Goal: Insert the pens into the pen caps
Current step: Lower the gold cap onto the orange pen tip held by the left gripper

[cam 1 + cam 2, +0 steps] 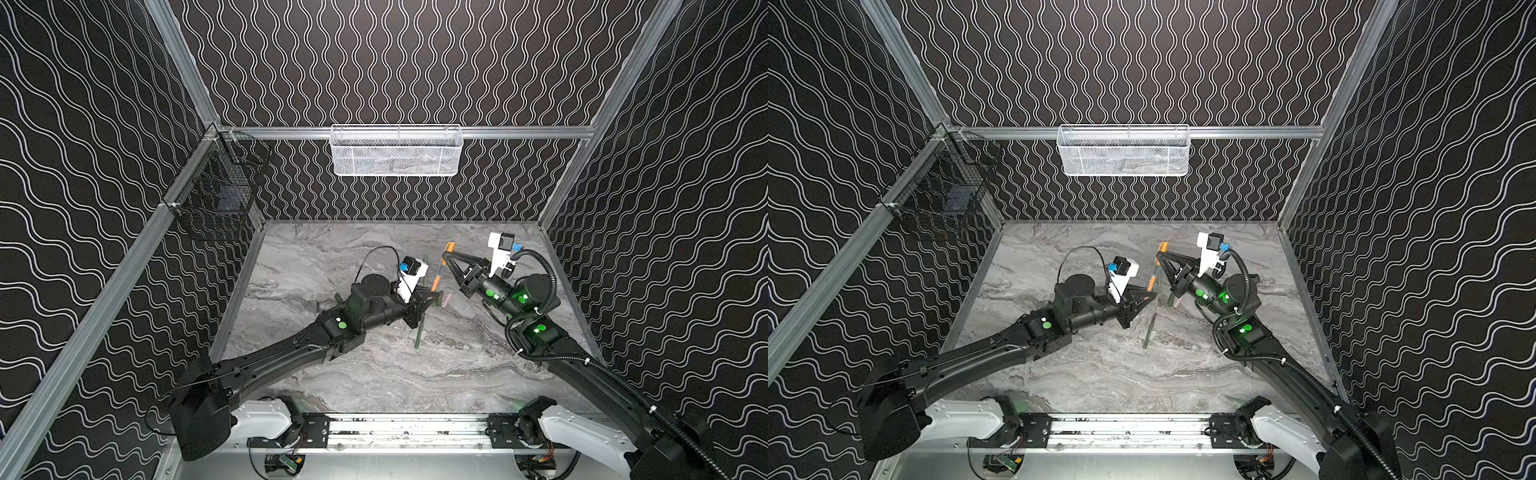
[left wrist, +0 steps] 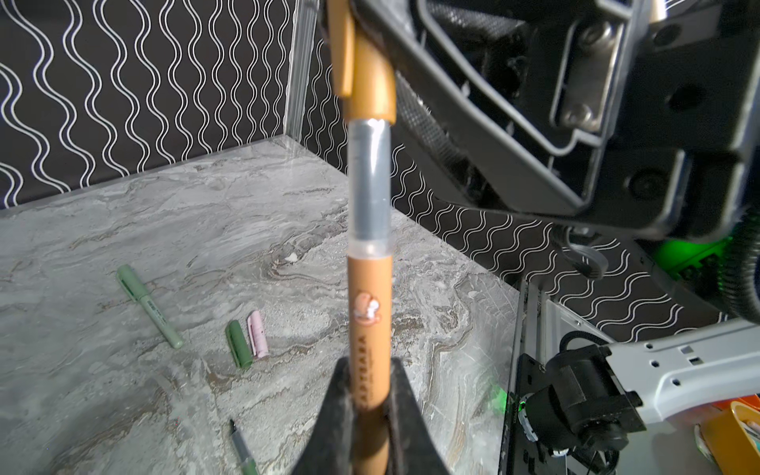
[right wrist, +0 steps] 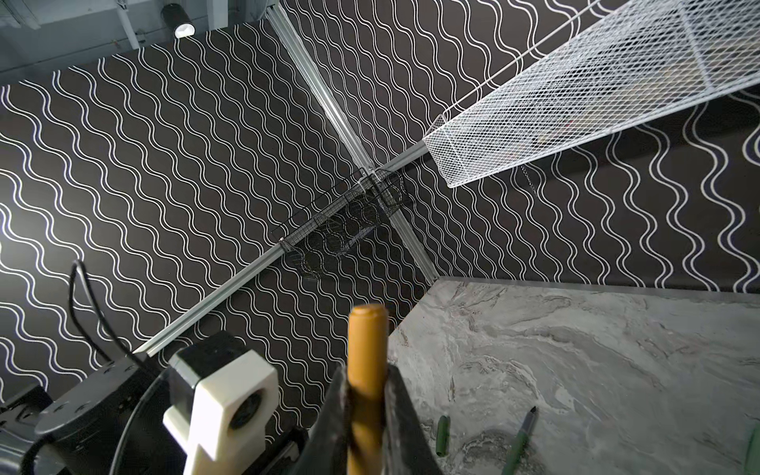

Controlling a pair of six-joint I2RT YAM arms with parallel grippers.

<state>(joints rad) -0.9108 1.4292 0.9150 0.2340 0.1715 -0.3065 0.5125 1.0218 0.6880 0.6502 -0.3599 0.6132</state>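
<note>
My left gripper [image 2: 368, 366] is shut on the barrel of an orange-brown pen [image 2: 368, 312], which hangs above the table in both top views [image 1: 435, 282] [image 1: 1151, 283]. My right gripper [image 3: 367, 372] is shut on the orange-brown pen cap [image 3: 367, 341], seen too in the left wrist view [image 2: 368, 70]. The pen's grey front section [image 2: 368, 185] reaches into the cap's mouth, and its tip is hidden there. On the table lie a dark green pen [image 1: 419, 332], a dark green cap [image 2: 239, 343], a pink cap [image 2: 258, 339] and a pale green pen [image 2: 148, 306].
A white mesh basket [image 1: 395, 151] hangs on the back wall. In the back left corner hangs a black wire basket [image 1: 216, 195]. Patterned walls close in the marble table [image 1: 374, 374] on three sides. Both arms meet over the table's middle.
</note>
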